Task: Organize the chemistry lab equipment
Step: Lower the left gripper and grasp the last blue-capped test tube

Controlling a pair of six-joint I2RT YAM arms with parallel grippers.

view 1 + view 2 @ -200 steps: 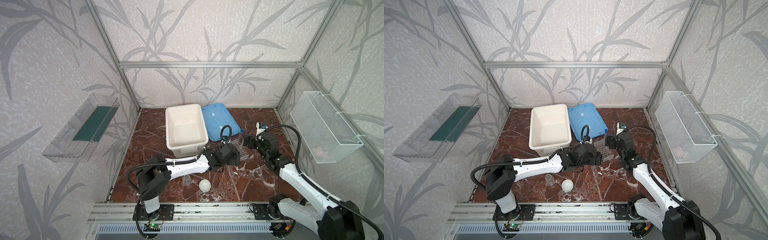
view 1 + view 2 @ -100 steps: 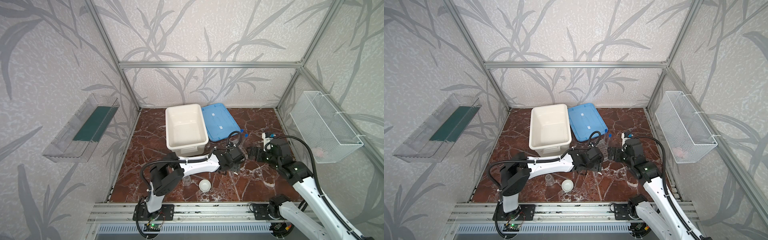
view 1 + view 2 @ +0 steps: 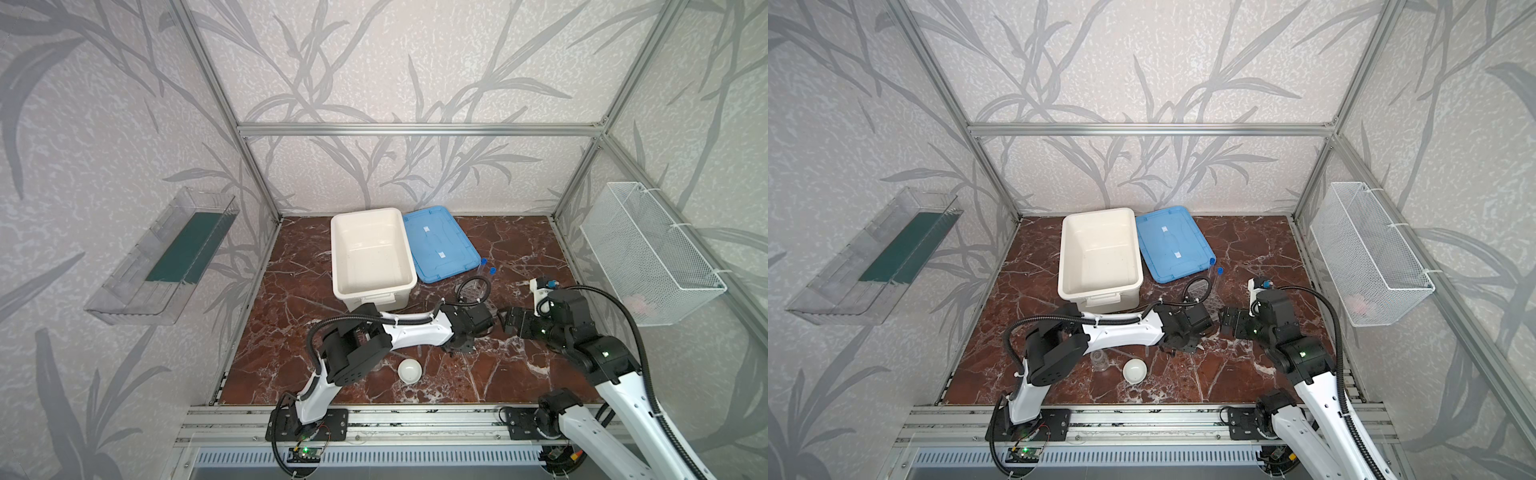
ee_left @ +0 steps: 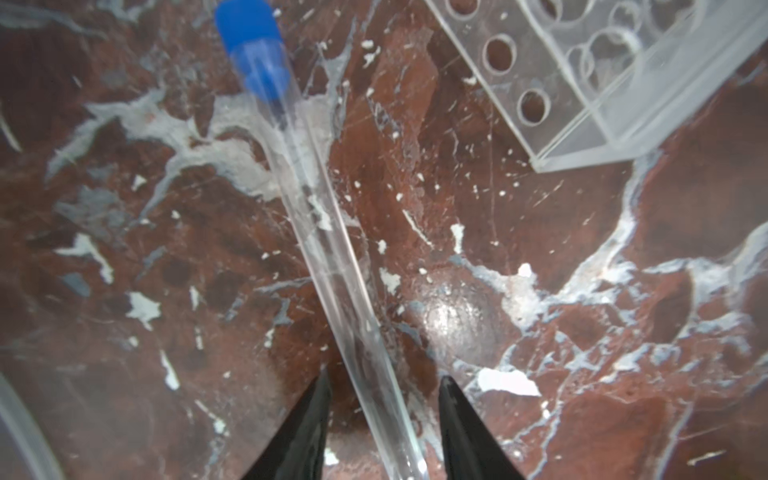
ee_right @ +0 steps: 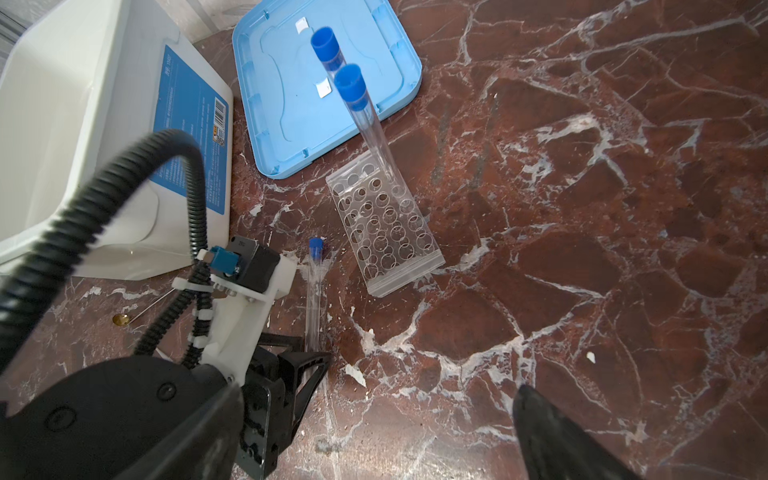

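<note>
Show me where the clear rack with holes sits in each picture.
Top view: rack mid-table, faint, just right of centre.
Top view: rack same spot.
Left wrist: rack in the picture's upper right.
Right wrist: rack at the picture's centre.
Shared landmark: two upright blue-capped tubes standing in it; left wrist misses them.

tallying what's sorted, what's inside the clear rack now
Two blue-capped test tubes stand in the clear rack, at its end nearest the blue lid; the other holes look empty. A third tube lies outside it. In both top views the left arm covers part of it.
</note>
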